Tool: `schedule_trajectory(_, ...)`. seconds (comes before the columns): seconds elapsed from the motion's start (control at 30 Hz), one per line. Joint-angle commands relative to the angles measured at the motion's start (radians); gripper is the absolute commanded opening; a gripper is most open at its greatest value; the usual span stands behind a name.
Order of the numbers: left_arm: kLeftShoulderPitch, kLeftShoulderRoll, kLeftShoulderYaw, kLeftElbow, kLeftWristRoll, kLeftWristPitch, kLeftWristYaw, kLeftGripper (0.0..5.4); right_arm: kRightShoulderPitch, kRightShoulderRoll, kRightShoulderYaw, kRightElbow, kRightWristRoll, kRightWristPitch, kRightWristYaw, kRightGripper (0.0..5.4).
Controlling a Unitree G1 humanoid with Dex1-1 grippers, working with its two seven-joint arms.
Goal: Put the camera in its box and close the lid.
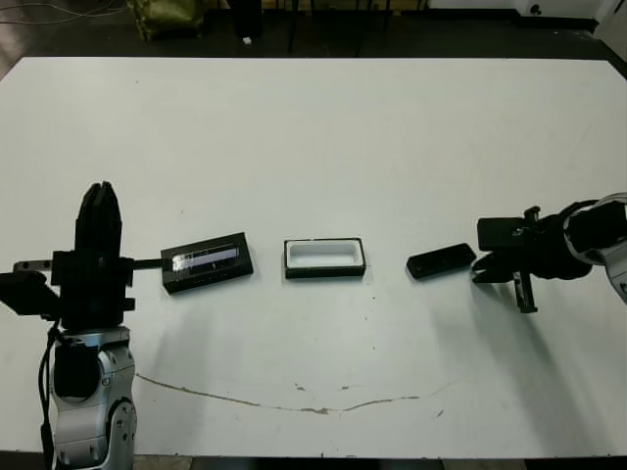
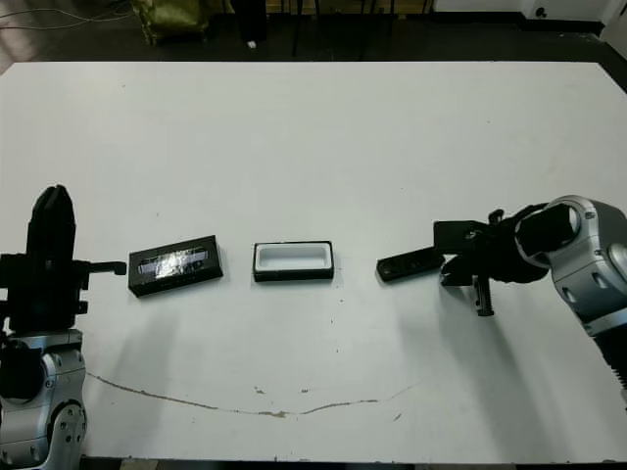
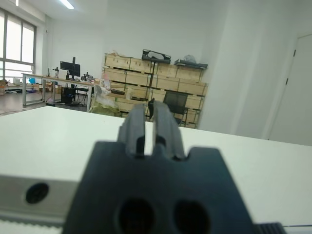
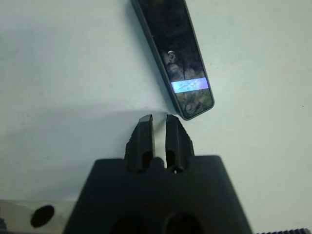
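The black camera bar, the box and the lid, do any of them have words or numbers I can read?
No readable words or numbers anywhere.
Slim black bar-shaped camera: only a glowing bluish-purple patch and a tiny round mark, too small to read.
Flat black lid with silvery strip: just glare, no letters visible.
Shallow black box with white lining: plain.
Wooden crates behind the table: any labels are too blurred.

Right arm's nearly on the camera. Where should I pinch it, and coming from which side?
Probably from above, fingers closing across the narrow width of the camera near mid-length. It lies flat on the table, a slim bar, so its long sides are the only graspable faces. The right gripper sits just off its near end, nearly closed; open it first.
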Motion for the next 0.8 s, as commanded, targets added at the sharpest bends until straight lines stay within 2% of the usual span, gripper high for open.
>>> schedule_trajectory(0.03,0.011,-0.001,0.004,0.021,0.003,0.000,-0.001,0.02,0.007,0.024,0.027,0.046,-0.009,-0.032,0.000,0.00)
schedule_trajectory(0.23,0.013,-0.003,0.002,0.015,0.001,0.010,0.004,0.02,-0.019,0.050,0.035,0.079,-0.022,-0.011,0.006,0.00)
schedule_trajectory(0.33,0.014,0.000,0.002,0.014,0.002,0.014,0.003,0.02,-0.024,0.063,0.025,0.115,0.001,-0.066,0.002,0.00)
schedule_trajectory(0.43,0.012,0.002,0.004,0.023,-0.001,0.003,-0.005,0.02,-0.034,0.072,0.027,0.131,-0.009,-0.077,-0.005,0.00)
schedule_trajectory(0.63,0.018,-0.002,0.002,0.011,-0.007,0.022,0.002,0.02,-0.067,0.108,0.043,0.227,-0.028,-0.157,-0.026,0.00)
schedule_trajectory(0.8,0.020,-0.005,0.001,0.006,-0.002,0.027,0.009,0.02,-0.084,0.129,0.043,0.228,-0.027,-0.141,-0.025,0.00)
